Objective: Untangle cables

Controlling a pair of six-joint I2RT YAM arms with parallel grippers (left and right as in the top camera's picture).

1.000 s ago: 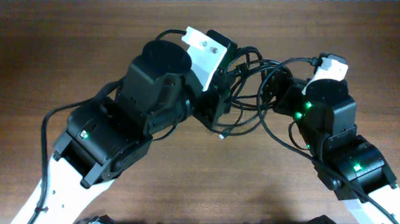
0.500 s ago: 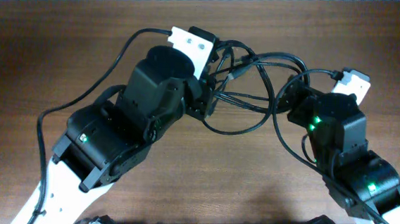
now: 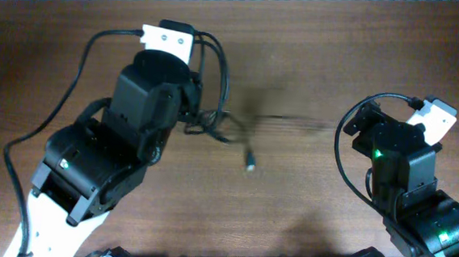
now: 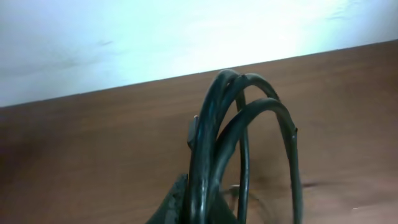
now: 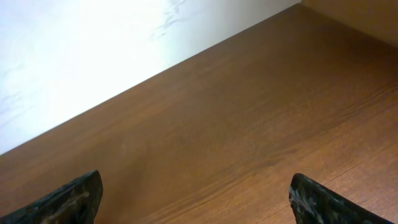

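- Your left end effector (image 4: 198, 208) sits at the bottom edge of the left wrist view. It is pinched tight on the cables (image 4: 214, 143), and only a sliver of its fingers shows beneath the cords.
- From that grip, several thin black loops arch upward and curve over to the right. Behind them are brown wood and a pale wall.
- Seen from overhead, the cable bundle sits just in front of the left arm's wrist, left of the middle of the worktop (image 3: 316, 53). One tall loop runs up beside the white camera mount (image 3: 167, 37).
- A loose end trails down and to the right of the bundle and ends in a small light-tipped plug (image 3: 250, 161). You cannot tell whether the plug touches the wood.
- A faint dark streak (image 3: 295, 121) stretches rightward from the bundle, too smeared to identify.
- Your right end effector (image 5: 196, 200) is spread wide and holds nothing. Its two dark fingertips (image 5: 68, 199) sit in the lower corners of the right wrist view, with only bare wood between them.
- From overhead, the right arm (image 3: 398, 156) stands at the right side of the worktop, well apart from the cables.
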